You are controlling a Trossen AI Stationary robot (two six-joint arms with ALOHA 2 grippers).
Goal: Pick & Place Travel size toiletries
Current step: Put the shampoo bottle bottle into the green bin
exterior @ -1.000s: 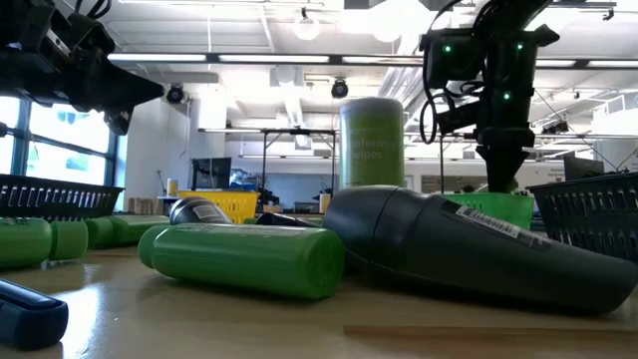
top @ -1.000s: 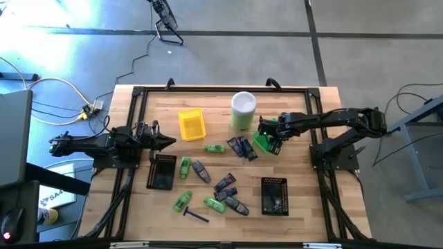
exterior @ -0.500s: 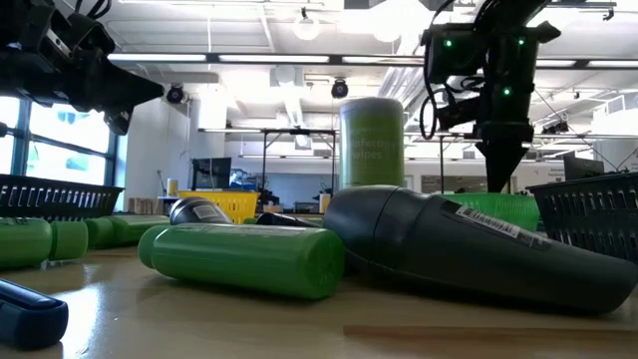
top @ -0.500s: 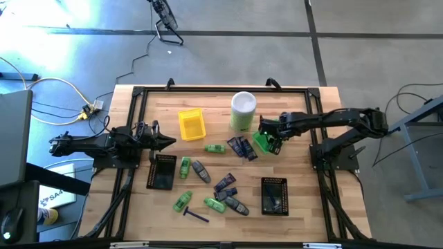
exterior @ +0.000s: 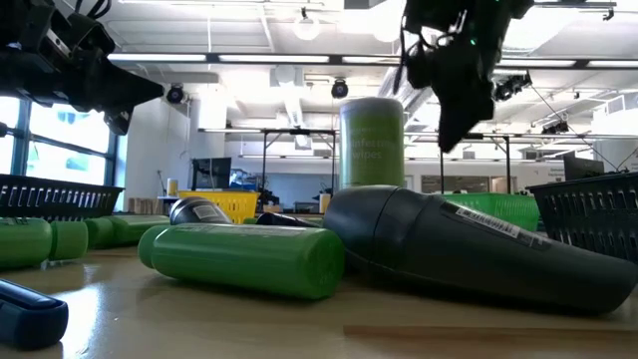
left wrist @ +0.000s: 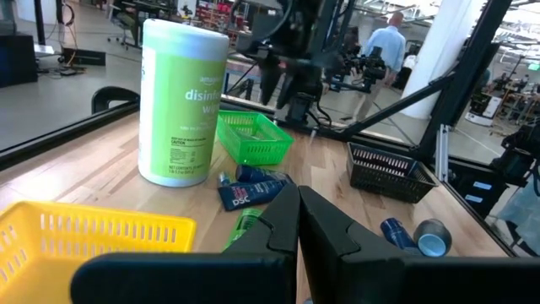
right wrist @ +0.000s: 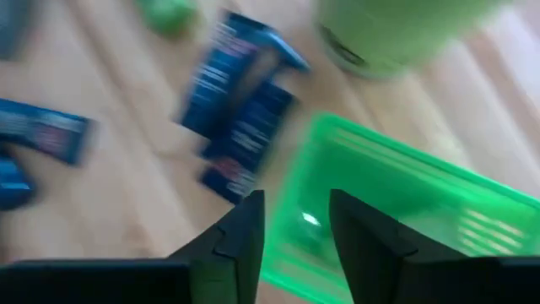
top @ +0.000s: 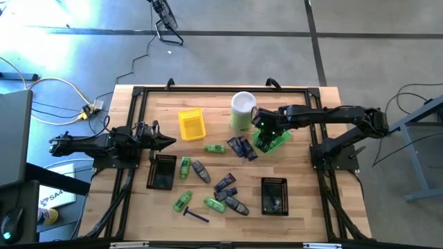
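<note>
Nearest my desk's front edge lie the loose travel toiletries, bright green plastic mini bottles [top: 183,201] and dark grey oval pieces [top: 201,171]; farther back, dark navy foil packets [top: 241,147] sit beside the green mesh tray [top: 275,142]. My right end effector [top: 261,126] hangs over that tray, fingers parted and holding nothing, so I'd swing it squarely above one packet before descending. The left end effector [top: 168,142] waits closed by the left edge.

A wooden table [top: 297,214] with a black frame is carrying everything. A yellow tray [top: 192,124], a pale-green canister [top: 243,111] and a green tray [top: 271,139] are sitting along its far side, and two black mesh trays [top: 161,171] [top: 274,196] are lying nearer the front. Between them green bottles [top: 215,148], navy packets [top: 242,147], grey oval pieces [top: 201,171] and a purple razor [top: 196,215] are lying scattered (mostly toward the middle).
</note>
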